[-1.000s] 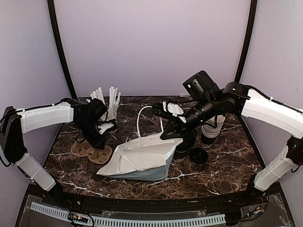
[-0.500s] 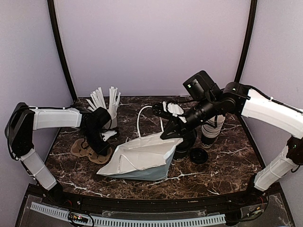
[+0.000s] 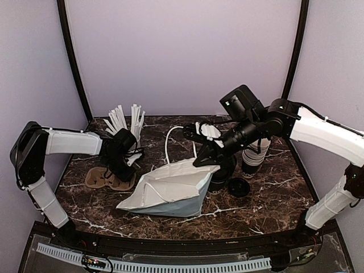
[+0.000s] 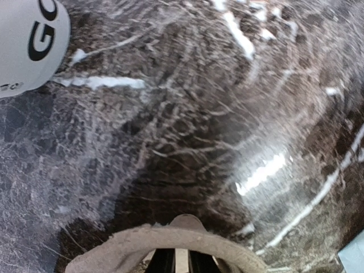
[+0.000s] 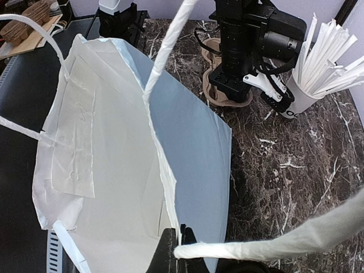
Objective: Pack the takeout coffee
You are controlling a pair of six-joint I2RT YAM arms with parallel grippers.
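Top external: bag-opening step; holds white paper bag (image 3: 170,190) agape with right gripper (image 3: 200,161) clamped on its mouth; pinches brown pulp carrier (image 3: 107,181) near table (image 3: 273,196) left edge with left gripper (image 3: 121,170); leaves dark black-lidded paper cup (image 3: 220,174) behind bag, right of centre; next probably calls for grasping it

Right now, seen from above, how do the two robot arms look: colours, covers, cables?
The left arm and right arm match: white shells on the long links, black joints between. A boxy black camera sits on the right wrist, and a thin black cable runs along that arm's forearm.
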